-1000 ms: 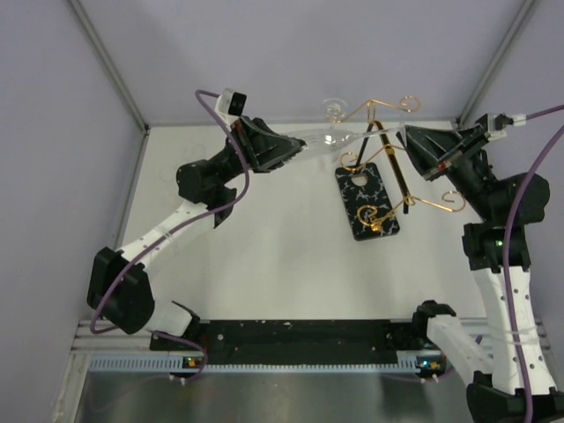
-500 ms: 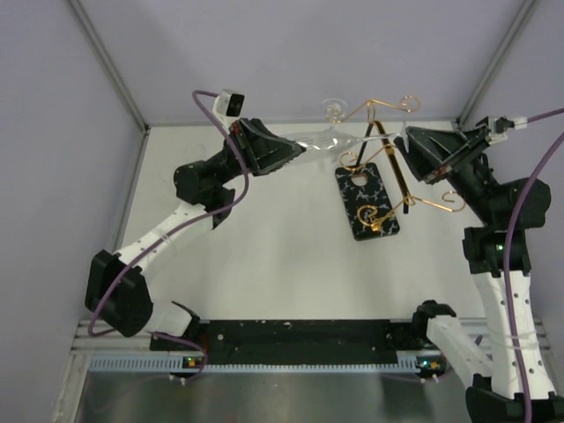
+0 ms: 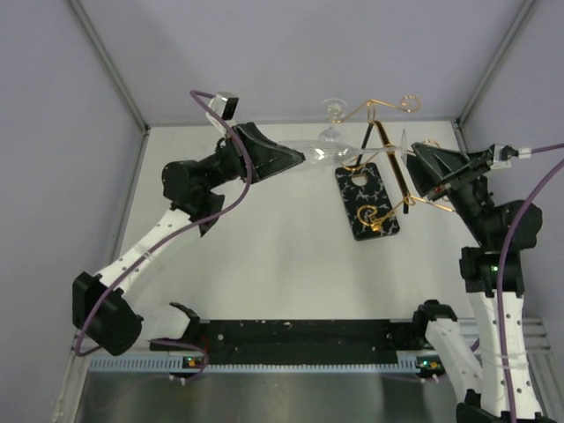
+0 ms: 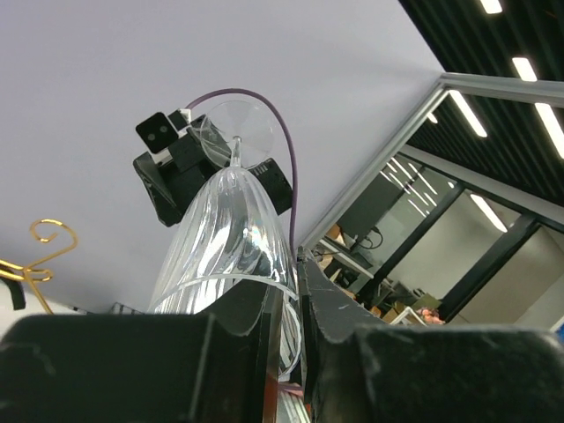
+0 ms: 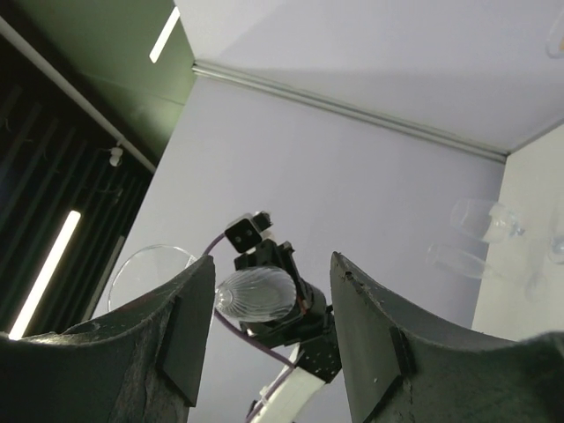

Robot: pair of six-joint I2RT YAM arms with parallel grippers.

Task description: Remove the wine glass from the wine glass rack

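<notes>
Black left gripper point(image 3: 298, 158), clamped on the bowl of the clear ribbed wine glass point(image 3: 324, 154). Your left wrist view shows both fingers pressed against the bowl near its rim. The glass lies roughly level, well above the counter, rim toward the left arm, stem and foot pointing right toward the right gripper. Likely reason: the right gripper has just handed the glass over, so you draw it away from that gripper.

Centre: gold wire wine glass rack with spiral-curled arm ends point(image 3: 389, 169) on its black, white-veined rectangular base point(image 3: 364, 199). From above, the stem crosses the gold wires. The round foot point(image 5: 150, 275) has cleared them. Judgement: treat the glass as already free.

A faint clear shape point(image 3: 332, 111) sits by the back wall. It is another wine glass.

Right: black right gripper point(image 3: 416, 163), fingers spread wide with nothing between them. In its wrist view the foot sits to the outer side of one finger, not in the gap. The gripper is up by the glass's foot, probably because you have just let go of it in a handover. No contact with the wire is visible.

Surface: plain matt white counter point(image 3: 264, 256), with the base lying flat on it.

Room: lilac walls point(image 3: 264, 53), aluminium corner posts, and a black mounting rail point(image 3: 300, 333) along the near edge. The wrist views catch a dark ceiling with strip lights beyond.
</notes>
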